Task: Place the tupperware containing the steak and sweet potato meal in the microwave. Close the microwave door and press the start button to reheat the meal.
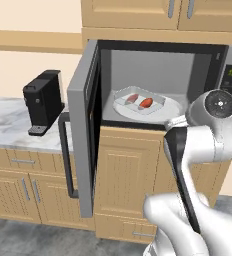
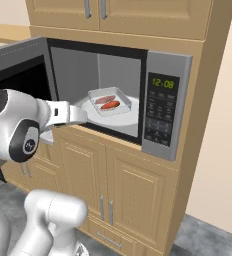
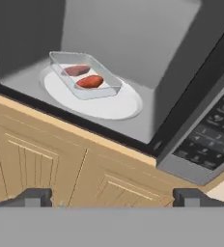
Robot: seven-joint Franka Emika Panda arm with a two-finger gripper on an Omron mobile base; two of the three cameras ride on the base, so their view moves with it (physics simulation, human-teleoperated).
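Observation:
The microwave [image 2: 168,65] stands open, its door [image 1: 83,130] swung out to the left. Inside, the translucent tupperware [image 1: 139,101] [image 2: 109,102] [image 3: 85,75] rests on the round white turntable plate [image 3: 111,105]. It holds the pinkish steak [image 3: 76,70] and, beside it, the orange sweet potato [image 3: 90,81]. My gripper [image 3: 114,197] [image 2: 84,117] hovers outside the cavity, in front of its lower edge and apart from the tray. It is open, with nothing between its fingertips [image 3: 36,195].
The black keypad [image 3: 210,140] with a green clock [image 2: 163,83] is right of the cavity. The door's dark bar handle [image 1: 65,155] juts toward me. A black coffee machine [image 1: 43,102] sits on the marble counter [image 1: 8,125] at left. Wooden cabinets [image 2: 118,185] lie above and below.

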